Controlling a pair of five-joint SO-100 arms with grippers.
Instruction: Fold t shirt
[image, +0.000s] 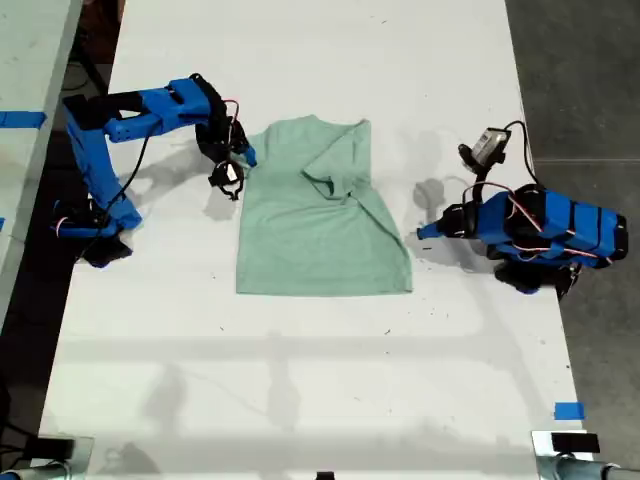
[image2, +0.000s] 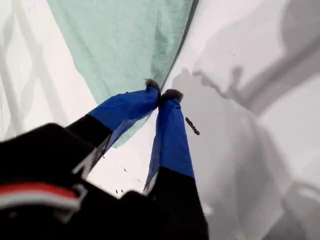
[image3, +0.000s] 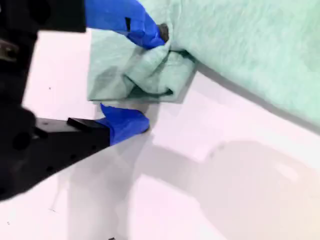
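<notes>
Overhead, a long white table (image: 320, 380) runs up the middle of the exterior view, lightly speckled with dark marks and crossed by soft shadows. At nine o'clock a second pale surface (image: 25, 60) sits beside it, carrying a strip of blue tape (image: 20, 119).

Next along, a blue arm reaches in from nine o'clock. My second gripper (image: 238, 165) hangs at the ten o'clock corner of the t shirt (image: 320, 240). In the second wrist view, my second gripper (image3: 150, 77) is spread wide around a bunched sleeve. One fingertip touches the fabric from above and the other rests on the table just beside it, so nothing is clamped.

At the centre, the t shirt (image3: 250, 45) lies flat, pale mint green, with its three o'clock sleeve folded inward across the chest.

Towards three o'clock, the other blue arm is tucked back on itself. My first gripper (image: 422, 232) points at the shirt's near edge. In the first wrist view, my first gripper (image2: 162, 94) is pinched closed, tips meeting at the edge of the green cloth (image2: 130, 40).

Beyond the table at two o'clock is dark grey floor (image: 580, 60), and another piece of blue tape (image: 568, 410) lies at five o'clock.
</notes>
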